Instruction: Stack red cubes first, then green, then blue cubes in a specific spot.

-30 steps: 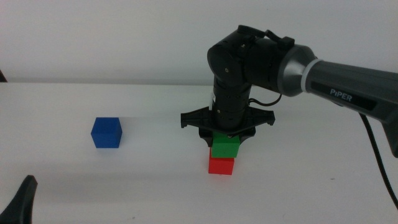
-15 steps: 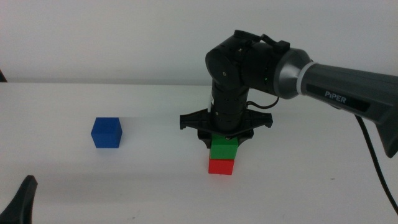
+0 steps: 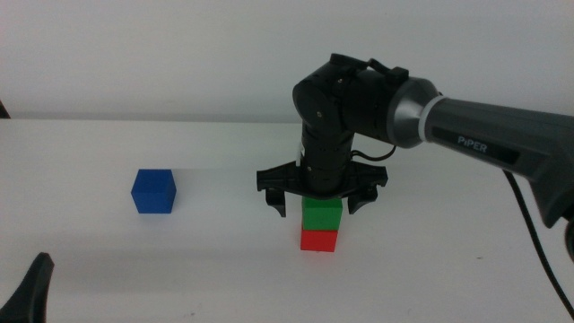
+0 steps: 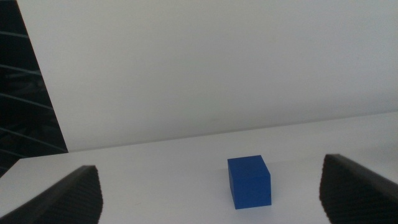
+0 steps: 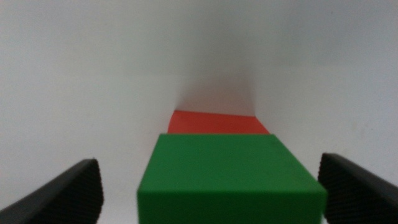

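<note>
The green cube (image 3: 322, 213) sits on top of the red cube (image 3: 318, 240) on the white table, right of centre. My right gripper (image 3: 317, 205) hangs straight over this stack, open, with one jaw on each side of the green cube and not touching it. The right wrist view shows the green cube (image 5: 231, 180) between the spread jaws, with the red cube (image 5: 217, 122) under it. The blue cube (image 3: 153, 191) stands alone at the left. My left gripper (image 4: 211, 199) is open and empty, raised at the near left (image 3: 29, 289), facing the blue cube (image 4: 249, 181).
The white tabletop (image 3: 224, 269) runs back to a plain white wall. The right arm (image 3: 502, 126) reaches in from the right above the table. A dark edge (image 4: 31, 93) shows beside the table in the left wrist view.
My right gripper's jaws have spread apart and let go of the green cube, which stays on the red cube. The blue cube and the left gripper have not moved.
</note>
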